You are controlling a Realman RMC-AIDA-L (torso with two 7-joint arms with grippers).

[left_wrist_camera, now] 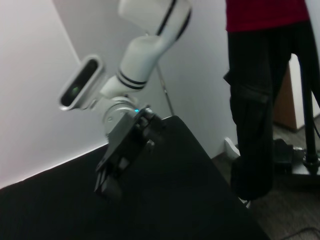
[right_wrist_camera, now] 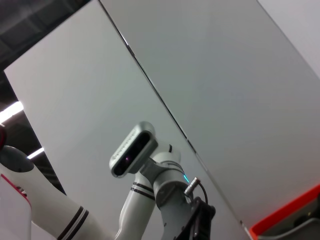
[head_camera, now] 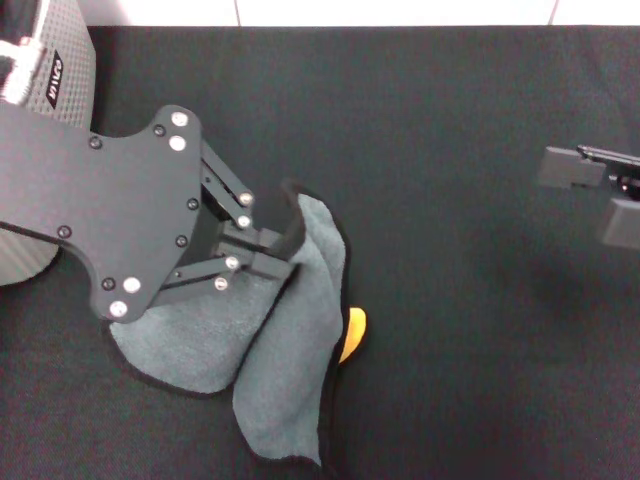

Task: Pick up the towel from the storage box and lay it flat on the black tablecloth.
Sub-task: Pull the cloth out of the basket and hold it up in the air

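Observation:
The towel [head_camera: 290, 340] hangs crumpled above the black tablecloth [head_camera: 450, 120], grey-green face up. One flap is folded over, and a yellow-orange corner [head_camera: 353, 333] peeks out on its right. My left gripper [head_camera: 288, 250] is shut on the towel's black-edged upper rim and holds that edge raised. The storage box [head_camera: 62, 70] stands at the far left, partly behind my left arm. My right gripper [head_camera: 600, 195] hangs at the right edge, open and holding nothing, well apart from the towel. The left wrist view shows the right gripper [left_wrist_camera: 107, 185] over the cloth.
A person in a red top and black trousers [left_wrist_camera: 260, 100] stands past the table's corner in the left wrist view. The white wall strip [head_camera: 400, 12] runs along the cloth's far edge. Bare black cloth stretches between the towel and my right gripper.

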